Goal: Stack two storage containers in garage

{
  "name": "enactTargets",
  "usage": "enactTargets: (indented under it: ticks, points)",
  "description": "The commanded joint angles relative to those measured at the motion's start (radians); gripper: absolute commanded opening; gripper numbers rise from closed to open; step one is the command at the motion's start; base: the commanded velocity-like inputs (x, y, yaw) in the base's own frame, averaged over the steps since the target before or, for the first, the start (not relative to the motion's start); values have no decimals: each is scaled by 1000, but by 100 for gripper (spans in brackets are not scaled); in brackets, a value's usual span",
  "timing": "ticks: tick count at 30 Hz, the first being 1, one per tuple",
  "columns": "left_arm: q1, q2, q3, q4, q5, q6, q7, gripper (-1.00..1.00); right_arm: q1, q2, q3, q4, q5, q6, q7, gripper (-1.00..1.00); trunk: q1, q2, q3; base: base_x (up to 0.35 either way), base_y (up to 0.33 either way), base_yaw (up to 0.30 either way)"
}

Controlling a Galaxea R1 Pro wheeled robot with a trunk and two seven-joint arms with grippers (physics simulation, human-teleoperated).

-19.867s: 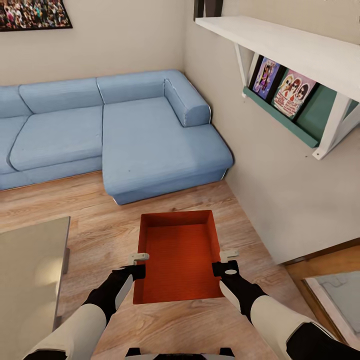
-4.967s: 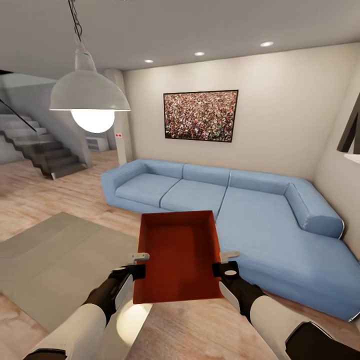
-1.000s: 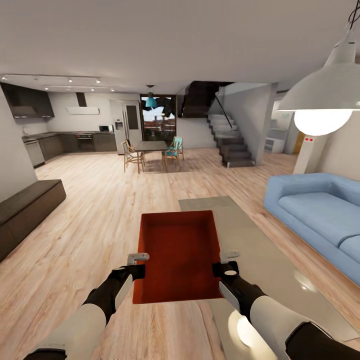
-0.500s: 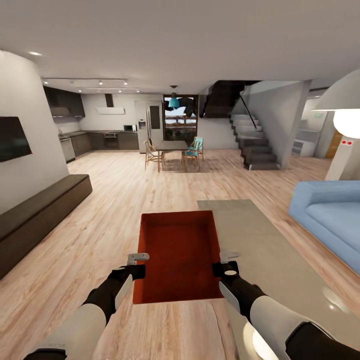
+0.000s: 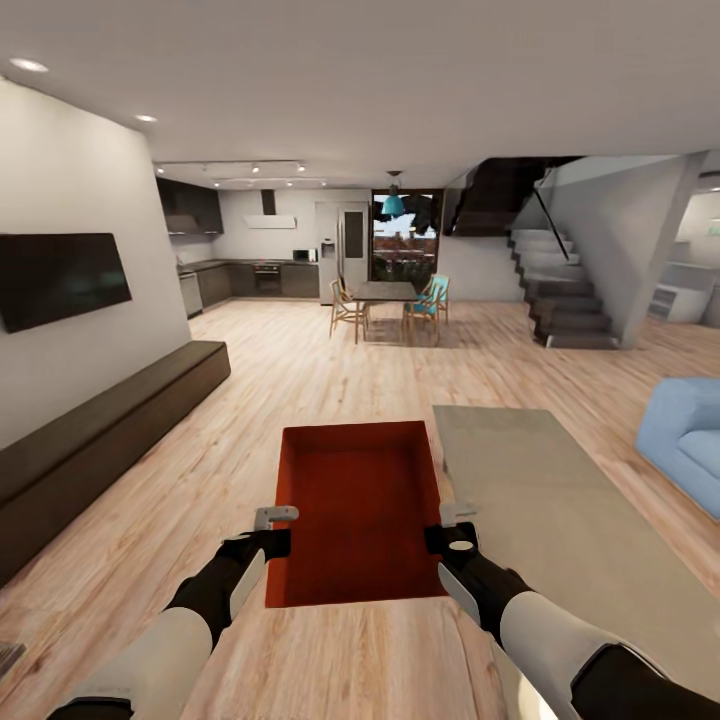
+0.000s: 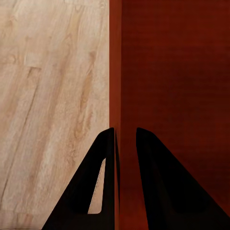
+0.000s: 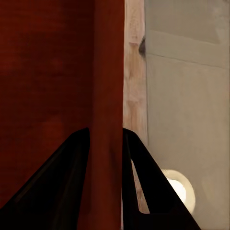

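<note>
One bin [image 5: 358, 510]: held level above wood floor [image 5: 300, 400].
Left hand [image 5: 276, 530]: clamped on left wall.
Right hand [image 5: 450, 527]: clamped on right wall.

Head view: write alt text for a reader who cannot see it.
An orange-red rectangular plastic bin is held over a light wood plank floor, the left gripper and right gripper each clamping a side wall. Ahead lie a low grey coffee table, a dining table, a dark kitchen and stairs.
</note>
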Motion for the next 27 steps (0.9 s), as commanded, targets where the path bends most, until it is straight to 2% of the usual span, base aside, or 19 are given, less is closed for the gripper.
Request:
enactTargets:
  ticks: [1, 14, 20, 27]
  points:
    - [1, -1, -22, 1, 14, 5, 11, -100, -1, 0, 4, -18, 6, 7, -8, -100, 0, -1, -1, 0, 0, 282]
    - [1, -1, -22, 1, 14, 5, 10, -100, -1, 0, 4, -18, 6, 7, -8, -100, 0, -1, -1, 0, 0, 268]
    - [1, -1, -22, 2, 14, 5, 9, -100, -1, 0, 5, -18, 6, 7, -8, -100, 0, -1, -1, 39, 0, 26]
    - [1, 1, -17, 3, 14, 5, 8, -100, -1, 0, 6, -18, 7, 8, -8, -100, 0, -1, -1, 284, 0, 1]
